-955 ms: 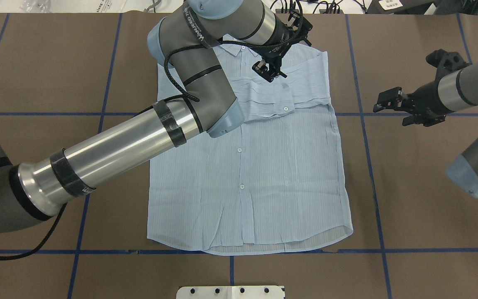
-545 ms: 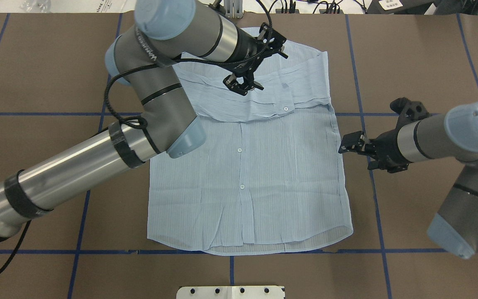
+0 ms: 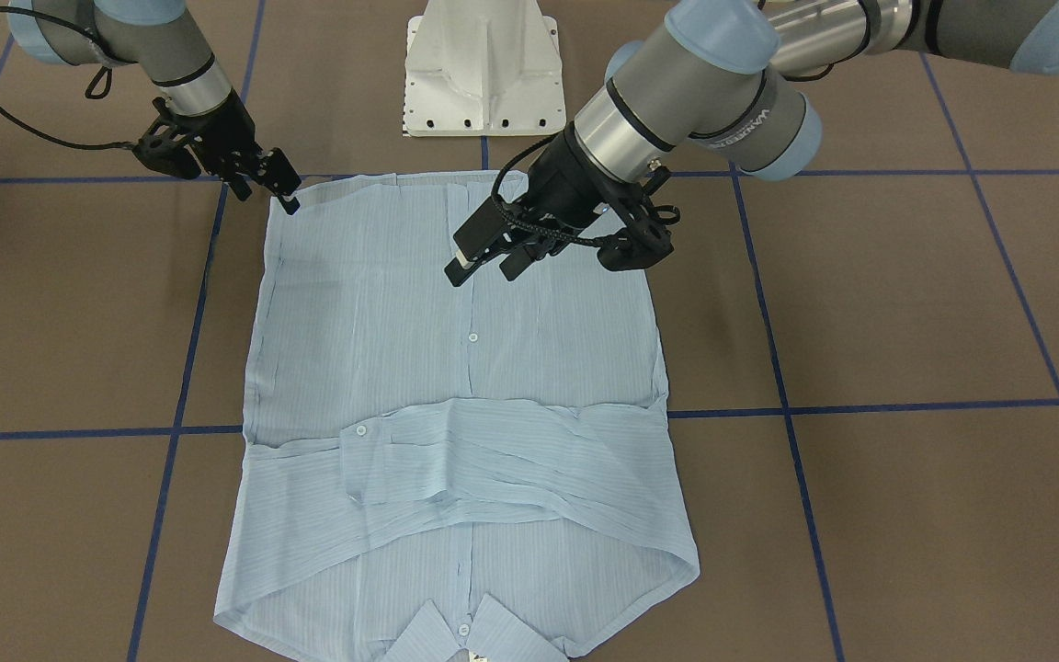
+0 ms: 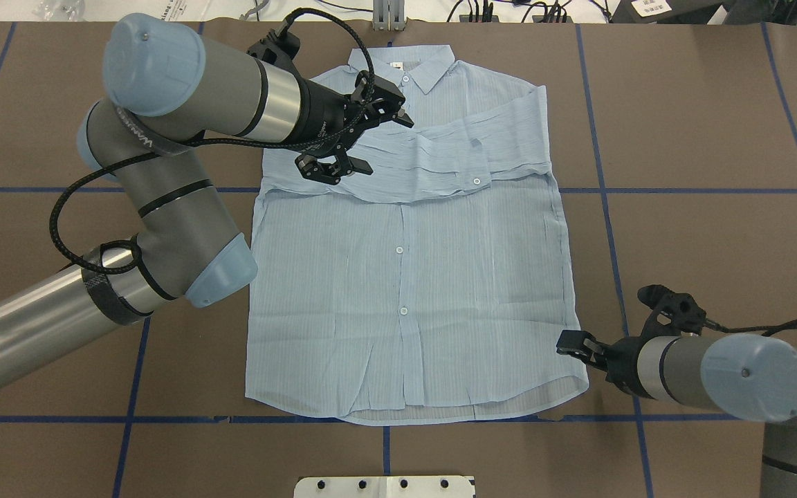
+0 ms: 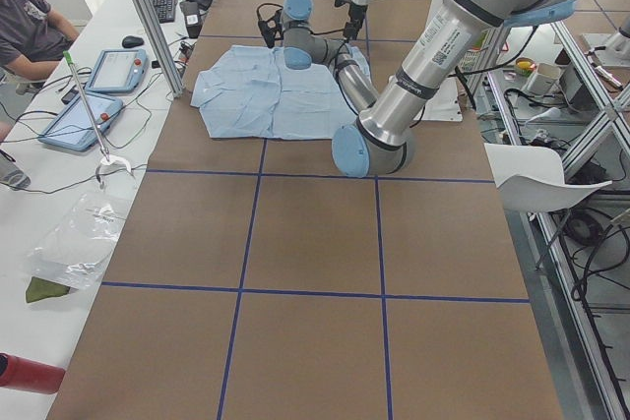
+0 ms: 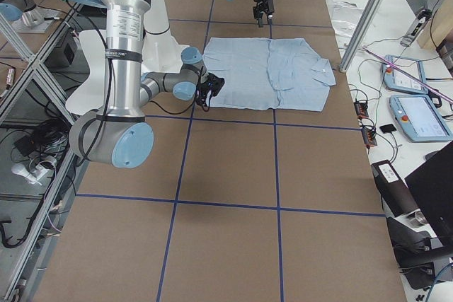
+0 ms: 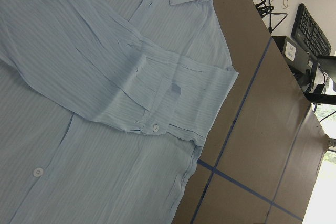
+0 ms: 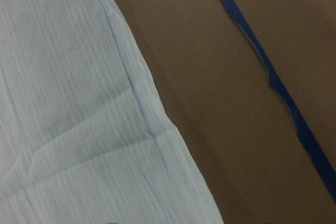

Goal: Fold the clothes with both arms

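The pale-blue striped shirt [image 4: 412, 277] lies flat and buttoned on the brown table, collar [image 4: 405, 66] at the far side. Both sleeves [image 4: 440, 159] are folded across the chest, with a cuff button showing in the left wrist view [image 7: 155, 128]. My left gripper [image 4: 334, 171] hovers open over the left end of the folded sleeves and holds nothing; the front-facing view shows it too [image 3: 483, 267]. My right gripper [image 4: 568, 344] sits low at the shirt's right side edge just above the hem corner, open, also seen from the front [image 3: 272, 188]. The right wrist view shows only that edge [image 8: 131, 77] on bare table.
Blue tape lines [image 4: 606, 190] mark a grid on the brown table cover. The white pedestal base [image 3: 482, 64] stands at the robot's side of the table. Tablets [image 5: 118, 71] and a seated person [image 5: 30, 27] are along the far side table.
My left gripper has swung leftward across the chest, from right of the collar to the sleeves' left end. The right arm has swept from the far right down to the hem's right corner.
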Motion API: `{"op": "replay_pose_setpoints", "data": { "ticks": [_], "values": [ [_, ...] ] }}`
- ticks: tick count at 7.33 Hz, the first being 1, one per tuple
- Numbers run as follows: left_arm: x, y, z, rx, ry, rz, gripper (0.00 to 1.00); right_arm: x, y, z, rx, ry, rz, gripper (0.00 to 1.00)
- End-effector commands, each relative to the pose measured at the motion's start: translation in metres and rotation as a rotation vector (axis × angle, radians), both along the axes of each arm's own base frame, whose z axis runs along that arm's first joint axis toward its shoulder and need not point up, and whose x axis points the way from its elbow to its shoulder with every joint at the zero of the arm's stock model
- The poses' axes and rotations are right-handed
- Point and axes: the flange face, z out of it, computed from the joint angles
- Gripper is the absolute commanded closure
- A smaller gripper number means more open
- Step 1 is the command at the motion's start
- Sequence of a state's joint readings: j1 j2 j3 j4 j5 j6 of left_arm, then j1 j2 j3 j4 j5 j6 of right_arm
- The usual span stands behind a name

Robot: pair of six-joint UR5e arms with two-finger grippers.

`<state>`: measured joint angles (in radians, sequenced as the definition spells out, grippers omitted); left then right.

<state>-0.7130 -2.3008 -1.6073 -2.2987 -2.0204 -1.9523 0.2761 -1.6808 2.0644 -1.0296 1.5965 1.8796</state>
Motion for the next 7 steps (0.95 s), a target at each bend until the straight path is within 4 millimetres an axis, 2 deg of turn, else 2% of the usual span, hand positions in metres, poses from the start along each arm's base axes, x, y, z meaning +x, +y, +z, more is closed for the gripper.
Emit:
{"op": "replay_pose_setpoints", "data": {
  "ticks": [1, 2, 4, 5, 6, 7],
  "values": [
    [-0.0010, 0.0017, 0.0006, 0.005, 0.000, 0.000, 0.11, -0.0077, 0.0127, 0.0062, 0.005, 0.041, -0.001, 0.13],
    [-0.0005, 0.0011, 0.0032, 0.002, -0.004, -0.002, 0.11, -0.0117, 0.0123, 0.0083, 0.005, 0.045, -0.002, 0.17],
    [-0.0006, 0.0012, 0.0022, 0.003, -0.003, -0.002, 0.11, -0.0159, 0.0144, 0.0131, 0.003, 0.054, -0.010, 0.19],
    [-0.0008, 0.0004, 0.0022, 0.003, -0.003, -0.009, 0.11, -0.0166, 0.0149, 0.0125, 0.003, 0.053, -0.012, 0.27],
    [-0.0008, -0.0001, 0.0032, 0.003, -0.004, -0.014, 0.11, -0.0171, 0.0148, 0.0140, 0.002, 0.056, -0.011, 0.41],
    [-0.0003, -0.0007, 0.0069, -0.001, -0.009, -0.015, 0.11, -0.0161, 0.0145, 0.0117, 0.002, 0.051, -0.010, 0.71]
  ]
}}
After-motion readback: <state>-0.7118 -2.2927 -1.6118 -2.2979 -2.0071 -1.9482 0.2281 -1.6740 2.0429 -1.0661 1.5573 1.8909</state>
